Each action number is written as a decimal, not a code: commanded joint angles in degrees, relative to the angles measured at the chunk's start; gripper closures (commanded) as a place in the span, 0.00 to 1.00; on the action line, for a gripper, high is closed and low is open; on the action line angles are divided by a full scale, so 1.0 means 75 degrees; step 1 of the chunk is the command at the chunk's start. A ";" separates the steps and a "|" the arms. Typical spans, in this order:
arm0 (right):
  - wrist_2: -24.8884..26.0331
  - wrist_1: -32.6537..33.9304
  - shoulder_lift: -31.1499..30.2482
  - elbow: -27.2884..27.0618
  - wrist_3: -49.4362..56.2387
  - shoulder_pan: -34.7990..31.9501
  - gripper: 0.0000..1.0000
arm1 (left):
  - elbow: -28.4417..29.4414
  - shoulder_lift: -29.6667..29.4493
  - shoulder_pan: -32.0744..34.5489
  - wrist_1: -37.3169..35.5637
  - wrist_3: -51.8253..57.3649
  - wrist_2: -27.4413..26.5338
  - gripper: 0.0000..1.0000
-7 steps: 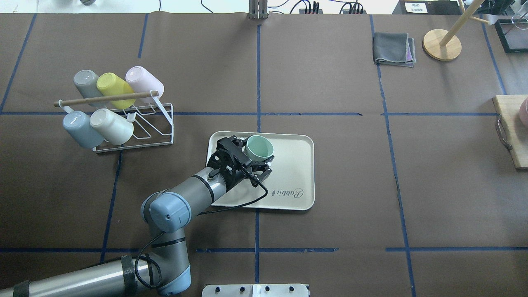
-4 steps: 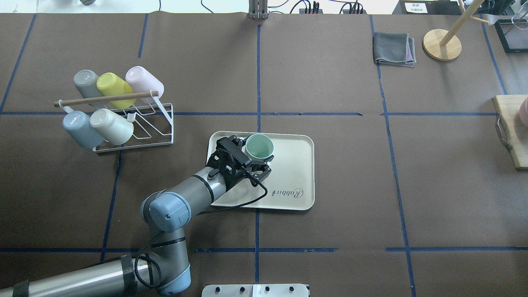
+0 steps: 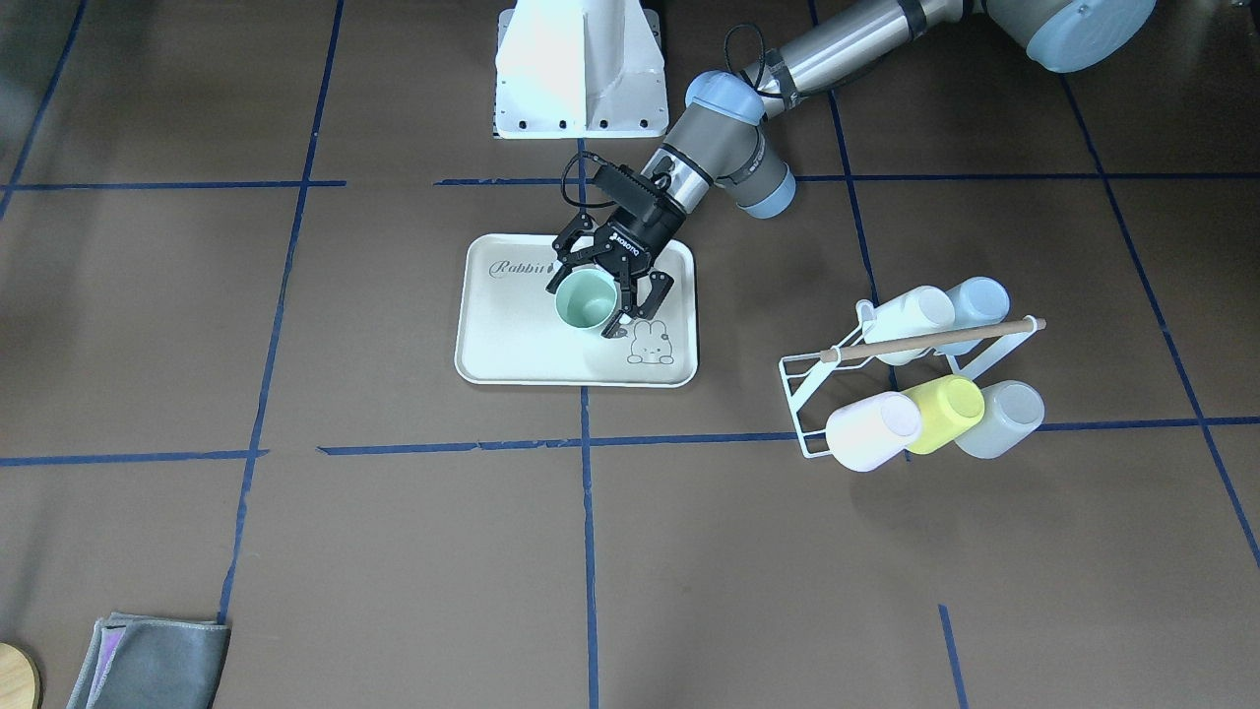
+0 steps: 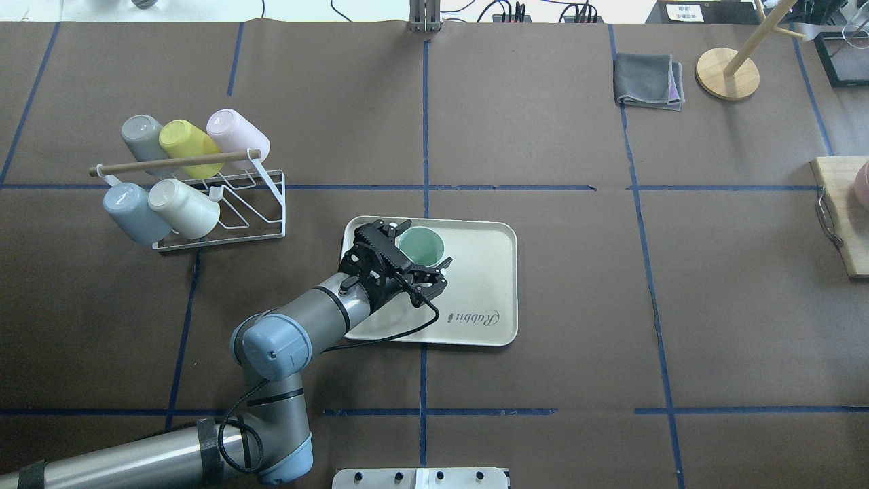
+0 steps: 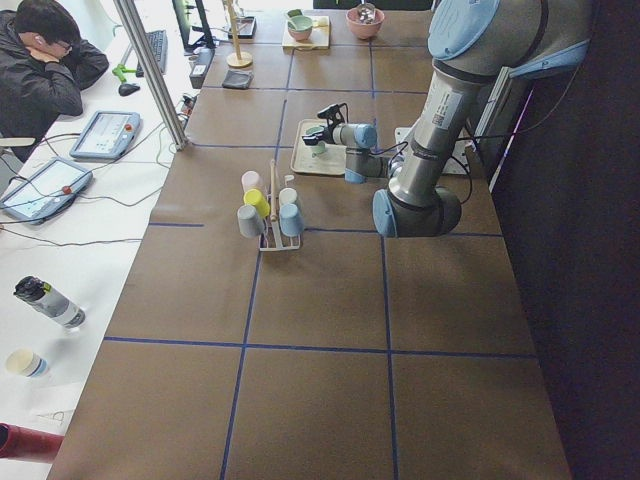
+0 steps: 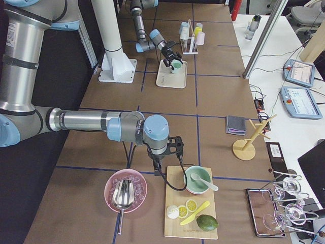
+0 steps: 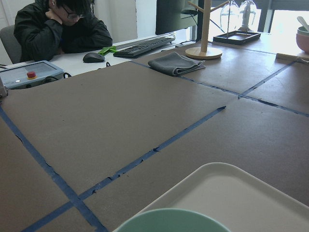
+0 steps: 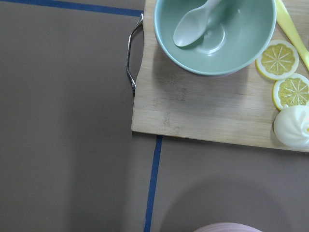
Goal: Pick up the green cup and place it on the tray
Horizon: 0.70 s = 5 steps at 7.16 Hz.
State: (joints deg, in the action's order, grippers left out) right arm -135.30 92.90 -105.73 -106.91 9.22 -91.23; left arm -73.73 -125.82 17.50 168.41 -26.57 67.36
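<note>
"Rabbit" script marks one corner of the cream tray point(image 4: 485, 272) at the frame's centre, with a line-drawn rabbit at another. The green cup point(image 4: 421, 247) is upright there, between the fingers of the left gripper point(image 4: 415, 252). The right gripper is open.

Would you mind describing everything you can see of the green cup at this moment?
The green cup is a small, pale mint tumbler, smooth and plastic-looking, without a handle. It is upright, mouth open upward, and looks empty inside. It is over the tray, in the half away from the "Rabbit" script and beside the rabbit drawing. The left gripper straddles it, one finger on each side; whether the fingers still press its wall, or whether its base rests on the tray, cannot be told.
</note>
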 commanded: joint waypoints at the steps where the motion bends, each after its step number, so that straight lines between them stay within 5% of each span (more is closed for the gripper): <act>1: 0.0005 0.0000 -0.0001 -0.0019 0.0001 0.0000 0.00 | -0.0852 0.0564 0.0372 -0.0025 0.0004 0.0637 0.00; 3: 0.0016 -0.0012 0.0011 -0.0030 0.0001 0.0000 0.00 | -0.1243 0.0756 0.0537 -0.0131 0.0004 0.1002 0.00; 5: 0.0028 -0.0035 0.0011 -0.0030 0.0001 0.0000 0.00 | -0.1592 0.0779 0.1201 -0.1213 0.0004 0.2203 0.00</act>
State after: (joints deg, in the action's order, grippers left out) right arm -135.16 92.73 -105.65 -107.12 9.23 -91.23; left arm -83.64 -120.19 23.50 164.42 -26.54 78.52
